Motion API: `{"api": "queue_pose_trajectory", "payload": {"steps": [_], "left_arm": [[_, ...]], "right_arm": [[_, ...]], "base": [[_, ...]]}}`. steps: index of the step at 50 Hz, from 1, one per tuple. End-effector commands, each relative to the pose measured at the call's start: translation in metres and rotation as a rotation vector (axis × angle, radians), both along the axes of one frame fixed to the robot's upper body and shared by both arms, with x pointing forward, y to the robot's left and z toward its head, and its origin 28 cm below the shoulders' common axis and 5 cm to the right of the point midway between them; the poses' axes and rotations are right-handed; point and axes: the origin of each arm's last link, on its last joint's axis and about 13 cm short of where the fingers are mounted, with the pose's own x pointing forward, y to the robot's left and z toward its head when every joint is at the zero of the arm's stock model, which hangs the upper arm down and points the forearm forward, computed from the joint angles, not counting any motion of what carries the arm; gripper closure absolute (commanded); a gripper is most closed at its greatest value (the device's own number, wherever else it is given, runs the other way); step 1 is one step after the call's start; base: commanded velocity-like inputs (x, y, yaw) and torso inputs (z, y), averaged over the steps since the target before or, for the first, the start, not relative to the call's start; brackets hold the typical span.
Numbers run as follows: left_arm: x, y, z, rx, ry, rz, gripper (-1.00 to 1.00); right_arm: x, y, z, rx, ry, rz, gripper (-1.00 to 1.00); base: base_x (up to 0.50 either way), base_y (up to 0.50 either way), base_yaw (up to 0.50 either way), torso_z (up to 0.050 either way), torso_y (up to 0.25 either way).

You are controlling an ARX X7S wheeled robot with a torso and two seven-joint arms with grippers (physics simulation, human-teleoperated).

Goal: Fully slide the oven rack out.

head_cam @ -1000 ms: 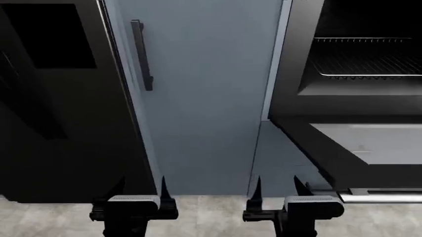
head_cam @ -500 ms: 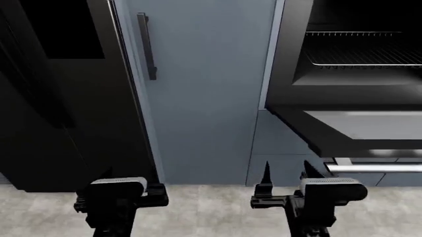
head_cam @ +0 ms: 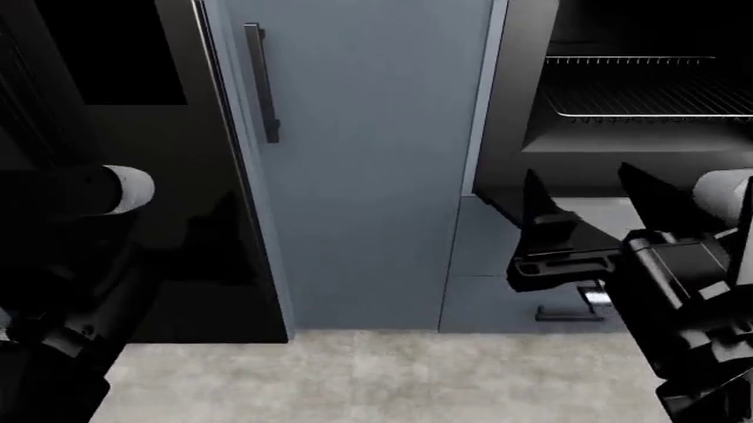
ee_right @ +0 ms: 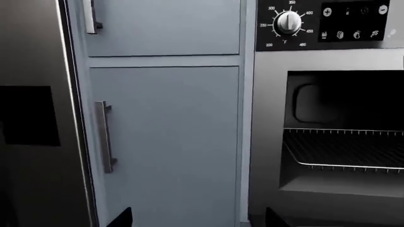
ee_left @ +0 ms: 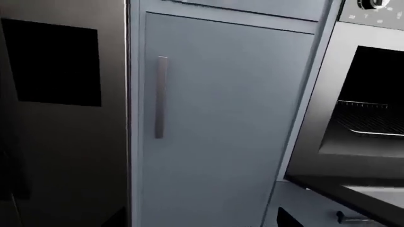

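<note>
The oven rack [head_cam: 647, 97], a silver wire grid, lies inside the open oven cavity at the upper right. It also shows in the right wrist view [ee_right: 347, 151] and the left wrist view [ee_left: 372, 123]. The oven door [head_cam: 500, 207] hangs open below it. My right gripper [head_cam: 588, 203] is open and empty, raised in front of the door, below and short of the rack; its fingertips show apart in the right wrist view [ee_right: 197, 220]. My left gripper [ee_left: 202, 220] is open and empty, facing the cabinet door; in the head view it is lost against the dark panel.
A tall grey-blue cabinet door [head_cam: 353, 159] with a dark bar handle [head_cam: 261, 84] stands between a black appliance [head_cam: 106, 53] at left and the oven. The oven's control panel with a knob [ee_right: 288, 22] is above the cavity. Pale floor [head_cam: 353, 379] lies below.
Both arms have risen from low near the floor. The right gripper now sits in front of the oven door. The head view pulled back slightly earlier, then held.
</note>
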Motion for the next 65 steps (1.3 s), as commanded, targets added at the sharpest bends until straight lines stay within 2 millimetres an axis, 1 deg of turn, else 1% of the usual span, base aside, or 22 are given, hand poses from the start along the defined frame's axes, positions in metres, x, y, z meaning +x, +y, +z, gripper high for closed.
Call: {"api": "queue_pose_trajectory", "payload": {"steps": [1,5,10,16,23,28,36,45,53,56,58,65], "left_arm": [[-0.039,0.016,0.049,0.114,0.009,-0.056,-1.00],[-0.042,0.017,0.058,0.118,0.014,-0.063,-1.00],[-0.041,0.018,0.068,0.115,-0.004,-0.060,-1.00],[-0.041,0.019,0.066,0.108,-0.004,-0.057,-1.00],[-0.037,0.023,0.060,0.112,-0.002,-0.035,-1.00],[-0.036,0.023,0.062,0.107,-0.009,-0.031,-1.00],[-0.031,0.017,0.061,0.098,-0.013,-0.046,-1.00],[-0.032,0.015,0.058,0.095,-0.016,-0.041,-1.00],[-0.030,0.013,0.051,0.080,-0.006,-0.046,-1.00],[-0.029,0.013,0.052,0.078,-0.005,-0.041,-1.00],[-0.029,0.012,0.051,0.078,-0.008,-0.039,-1.00],[-0.030,0.013,0.055,0.084,-0.018,-0.028,-1.00]], "right_arm": [[-0.032,-0.010,0.036,-0.145,-0.039,0.002,-1.00],[-0.035,-0.013,0.048,-0.158,-0.056,-0.017,-1.00],[-0.037,-0.014,0.057,-0.171,-0.072,-0.031,-1.00],[-0.038,-0.015,0.060,-0.185,-0.087,-0.046,-1.00],[-0.033,-0.017,0.052,-0.169,-0.065,-0.063,-1.00],[-0.033,-0.018,0.052,-0.168,-0.057,-0.072,-1.00],[-0.032,-0.018,0.050,-0.177,-0.050,-0.075,-1.00],[-0.033,-0.020,0.049,-0.178,-0.042,-0.089,-1.00],[-0.035,-0.022,0.048,-0.182,-0.029,-0.099,-1.00],[-0.034,-0.023,0.051,-0.191,-0.032,-0.099,-1.00],[-0.032,-0.023,0.047,-0.193,-0.020,-0.102,-1.00],[-0.030,-0.024,0.047,-0.198,-0.019,-0.113,-1.00]], "base": [[0.00,0.00,0.00,0.000,0.000],[0.00,0.00,0.00,0.000,0.000],[0.00,-0.19,0.00,0.000,0.000],[0.00,-0.50,0.00,0.000,0.000],[0.00,-0.50,0.00,0.000,0.000],[0.00,-0.50,0.00,0.000,0.000],[0.00,-0.50,0.00,0.000,0.000],[0.00,-0.50,0.00,0.000,0.000],[0.00,-0.50,0.00,0.000,0.000],[0.00,-0.50,0.00,0.000,0.000],[0.00,-0.50,0.00,0.000,0.000],[0.00,-0.50,0.00,0.000,0.000]]}}
